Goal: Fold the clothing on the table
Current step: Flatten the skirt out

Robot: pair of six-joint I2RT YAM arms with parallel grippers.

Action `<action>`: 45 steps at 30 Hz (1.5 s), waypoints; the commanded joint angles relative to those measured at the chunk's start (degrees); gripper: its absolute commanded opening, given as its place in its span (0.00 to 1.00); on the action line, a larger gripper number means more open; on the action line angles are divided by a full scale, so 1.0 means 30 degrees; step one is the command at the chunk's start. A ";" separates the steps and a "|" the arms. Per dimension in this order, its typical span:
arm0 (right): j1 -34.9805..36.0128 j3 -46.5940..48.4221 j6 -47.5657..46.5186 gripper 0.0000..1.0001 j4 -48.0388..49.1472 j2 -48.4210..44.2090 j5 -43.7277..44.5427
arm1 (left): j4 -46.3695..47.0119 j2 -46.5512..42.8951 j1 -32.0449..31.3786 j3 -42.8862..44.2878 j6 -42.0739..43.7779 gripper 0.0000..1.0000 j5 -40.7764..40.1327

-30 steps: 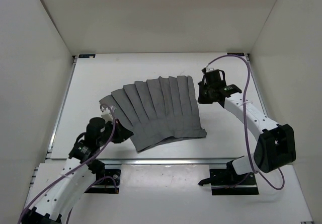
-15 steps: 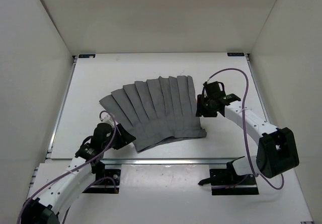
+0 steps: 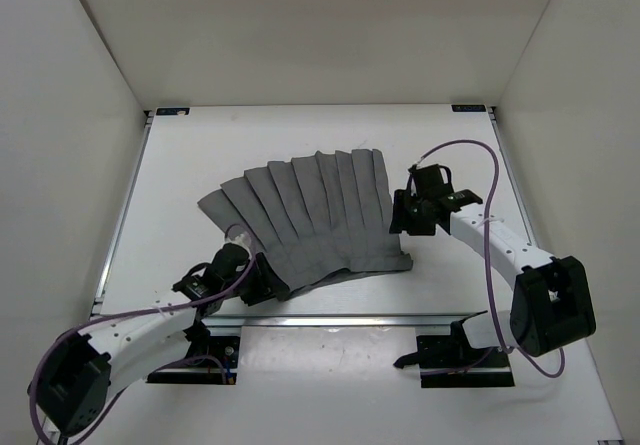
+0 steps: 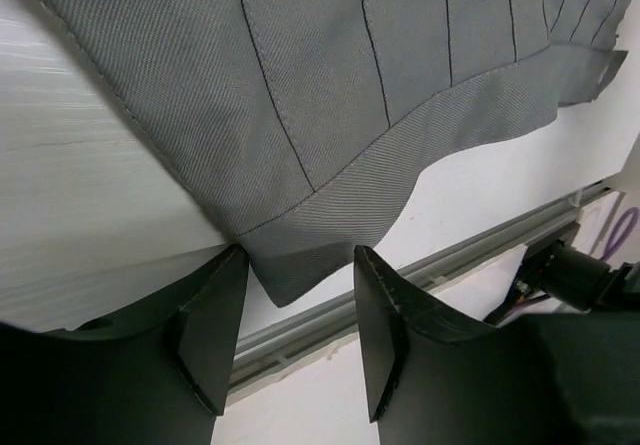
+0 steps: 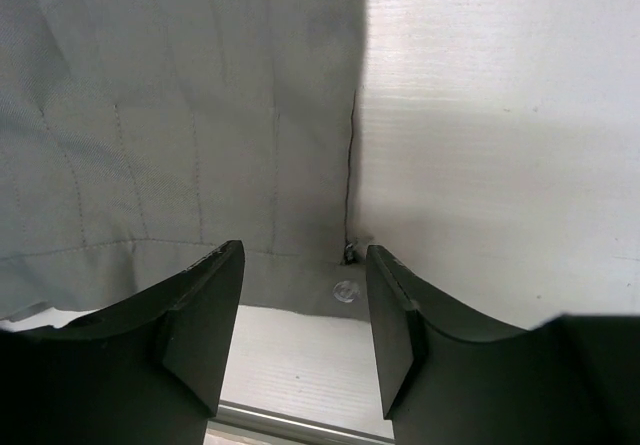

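The clothing [image 3: 315,215] is a gray pleated, fan-shaped garment lying flat on the white table [image 3: 180,165]. My left gripper [image 3: 268,285] sits low at the garment's near-left corner. In the left wrist view the left gripper [image 4: 300,265] is open, with the tip of that corner of the clothing [image 4: 350,85] lying between the jaws, not pinched. My right gripper [image 3: 400,223] hovers over the garment's right edge. In the right wrist view the right gripper [image 5: 303,265] is open above the waistband corner of the clothing [image 5: 180,115], by a clear button [image 5: 345,291].
A metal rail [image 3: 340,317] runs along the table's near edge, just beyond the left fingers [image 4: 215,325] in the left wrist view. White walls enclose the table on three sides. A purple cable [image 3: 470,147] loops over the right arm.
Both grippers have opened. The left arm swung right along the near edge to the garment's near-left corner. The right gripper came down and nearer, onto the garment's right edge.
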 commanded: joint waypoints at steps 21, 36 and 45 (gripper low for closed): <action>0.0805 -0.3917 0.1190 0.54 0.1093 0.0454 -0.0676 | -0.1741 0.0095 0.2794 0.0677 0.2201 0.00 -0.0002; 0.1568 -0.1880 0.0434 0.00 0.1539 -0.0538 -0.2581 | -0.3699 -0.1462 0.4902 0.2715 0.4421 0.00 0.0378; 0.0662 0.7781 -0.1094 0.01 0.0045 -0.4819 -0.5333 | -0.6516 0.1821 0.6660 1.6714 0.8178 0.00 -0.0791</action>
